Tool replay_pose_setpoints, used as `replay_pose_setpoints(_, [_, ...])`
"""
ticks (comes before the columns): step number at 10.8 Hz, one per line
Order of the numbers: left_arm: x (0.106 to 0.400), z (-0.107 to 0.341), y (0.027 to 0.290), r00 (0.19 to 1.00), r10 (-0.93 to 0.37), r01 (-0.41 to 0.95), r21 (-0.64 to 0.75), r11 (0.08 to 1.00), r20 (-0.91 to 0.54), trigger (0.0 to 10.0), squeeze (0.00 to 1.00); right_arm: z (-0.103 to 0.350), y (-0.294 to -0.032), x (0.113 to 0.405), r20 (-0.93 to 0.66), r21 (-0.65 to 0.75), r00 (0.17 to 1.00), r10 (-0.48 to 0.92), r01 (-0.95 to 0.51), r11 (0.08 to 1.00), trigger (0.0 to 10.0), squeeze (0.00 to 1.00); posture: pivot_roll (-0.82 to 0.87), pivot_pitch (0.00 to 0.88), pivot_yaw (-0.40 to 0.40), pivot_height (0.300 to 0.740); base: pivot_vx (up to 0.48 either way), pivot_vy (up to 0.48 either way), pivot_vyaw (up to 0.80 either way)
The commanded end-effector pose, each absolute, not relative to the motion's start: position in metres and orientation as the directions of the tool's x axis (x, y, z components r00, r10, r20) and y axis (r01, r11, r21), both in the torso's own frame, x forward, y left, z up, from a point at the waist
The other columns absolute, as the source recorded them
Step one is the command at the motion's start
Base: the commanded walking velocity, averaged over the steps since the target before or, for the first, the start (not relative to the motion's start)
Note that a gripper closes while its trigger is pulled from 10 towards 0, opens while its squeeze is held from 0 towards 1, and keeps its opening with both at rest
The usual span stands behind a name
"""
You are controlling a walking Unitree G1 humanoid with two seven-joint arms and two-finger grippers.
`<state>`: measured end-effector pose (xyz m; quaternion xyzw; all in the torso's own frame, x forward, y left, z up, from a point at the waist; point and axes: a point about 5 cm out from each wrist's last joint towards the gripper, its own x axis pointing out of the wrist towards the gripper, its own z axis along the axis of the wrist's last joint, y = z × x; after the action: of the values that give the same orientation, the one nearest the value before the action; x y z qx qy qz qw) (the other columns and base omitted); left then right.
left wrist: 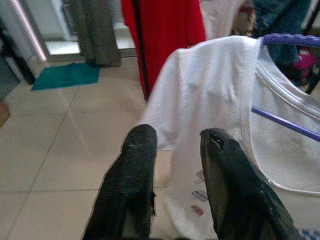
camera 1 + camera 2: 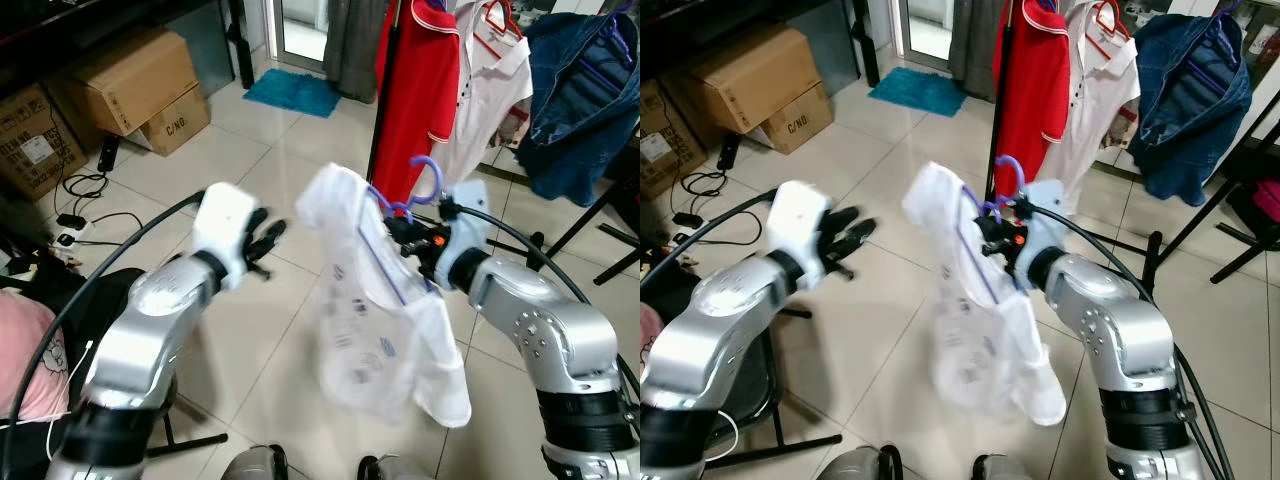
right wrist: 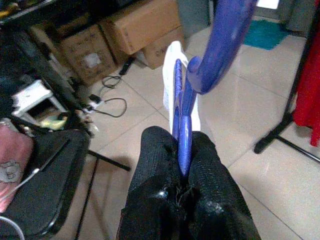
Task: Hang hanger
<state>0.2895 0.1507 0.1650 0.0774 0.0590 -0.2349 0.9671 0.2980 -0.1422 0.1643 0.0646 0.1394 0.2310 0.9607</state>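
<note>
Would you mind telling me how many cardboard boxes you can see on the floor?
3, all on the robot's left: a large box against the wall, a smaller one marked C/NG in front of it, and one with a white label further left. Others may be hidden.

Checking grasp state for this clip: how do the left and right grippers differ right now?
The right gripper is shut on the purple hanger, while the left gripper is open and holds nothing. The right gripper carries the white shirt on that hanger; the left gripper hangs beside the shirt without touching it. Both are raised before the robot and have two black fingers.
</note>
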Motion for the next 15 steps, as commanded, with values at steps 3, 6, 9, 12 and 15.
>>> replay_pose_setpoints(3, [0.268,0.159,0.155,0.915,-0.388,0.394,0.040,0.918,-0.113,10.0,0.00,0.143,-0.171,0.290,-0.280,0.058,0.947,0.155,-0.144,0.988,10.0,0.00,-0.11,0.076,0.040,0.740,0.000,0.000,0.00])
replay_pose_setpoints(6, [0.260,0.142,0.154,0.950,-0.303,0.306,0.036,0.951,-0.077,10.0,0.00,0.117,-0.187,0.279,-0.286,0.021,0.958,-0.015,0.022,1.000,10.0,0.00,-0.11,0.077,0.045,0.740,0.301,0.000,0.00])
replay_pose_setpoints(9, [0.263,0.139,0.155,0.957,-0.283,0.288,0.092,0.953,-0.065,10.0,0.00,0.114,-0.179,0.291,-0.255,0.011,0.967,-0.003,0.006,1.000,10.0,0.00,-0.09,0.075,0.012,0.740,0.350,0.000,-0.80])
replay_pose_setpoints(12, [0.267,0.139,0.151,0.949,-0.309,0.313,0.071,0.947,-0.063,10.0,0.00,0.118,-0.175,0.294,-0.229,0.022,0.974,0.007,-0.002,1.000,10.0,0.00,-0.10,0.092,0.038,0.740,0.368,0.000,-0.80])
replay_pose_setpoints(15, [0.267,0.140,0.145,0.944,-0.324,0.328,0.075,0.942,-0.056,10.0,0.00,0.127,-0.165,0.294,-0.173,0.008,0.982,0.076,-0.076,0.997,10.0,0.00,-0.10,0.090,0.026,0.740,0.386,0.000,0.00])
